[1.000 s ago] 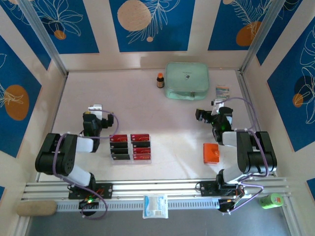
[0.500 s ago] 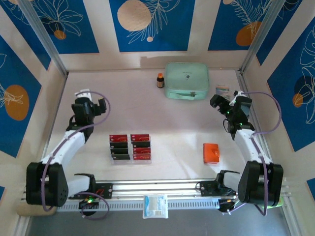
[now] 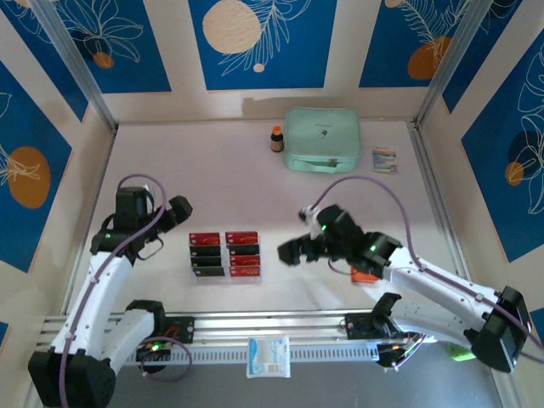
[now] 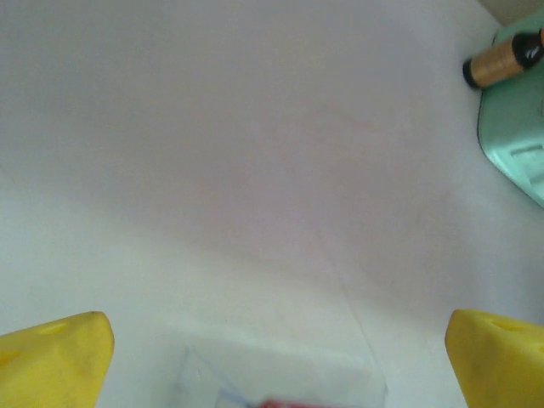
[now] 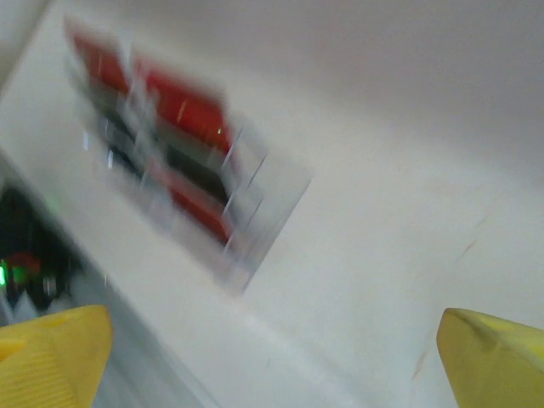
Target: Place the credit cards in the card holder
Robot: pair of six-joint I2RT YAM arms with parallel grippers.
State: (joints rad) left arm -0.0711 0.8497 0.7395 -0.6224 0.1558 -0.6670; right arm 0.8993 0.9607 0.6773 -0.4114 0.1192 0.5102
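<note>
Red and black thin plastic credit cards (image 3: 225, 253) stand upright in two short columns in the slots of a clear plastic stand (image 3: 259, 277) on the pale surface (image 3: 170, 161) between your two arms; set out singly like that, each one looks reachable by an edge, though thin cards will probably be hard to lift. Your card holder, the small squarish orange wallet (image 3: 364, 274), sits on the surface to the right of the stand, well apart from it and partly under your right forearm; you cannot tell from here whether it is open. Your left hand (image 4: 272, 361) hangs just beyond the stand's far left corner with its yellow fingers (image 4: 51, 357) spread as wide as they go and nothing between them; its camera looks past the stand's far rim toward a small brown bottle (image 4: 501, 61) and a mint-green zip pouch (image 4: 518, 144) at the back. Your right hand (image 5: 274, 353) reaches across, just right of the stand, equally wide and empty, tilted toward the cards; its view is smeared. No card appears to be in the holder, so you seem to be at the first pick; you will likely need the wallet uncovered and steadied.
</note>
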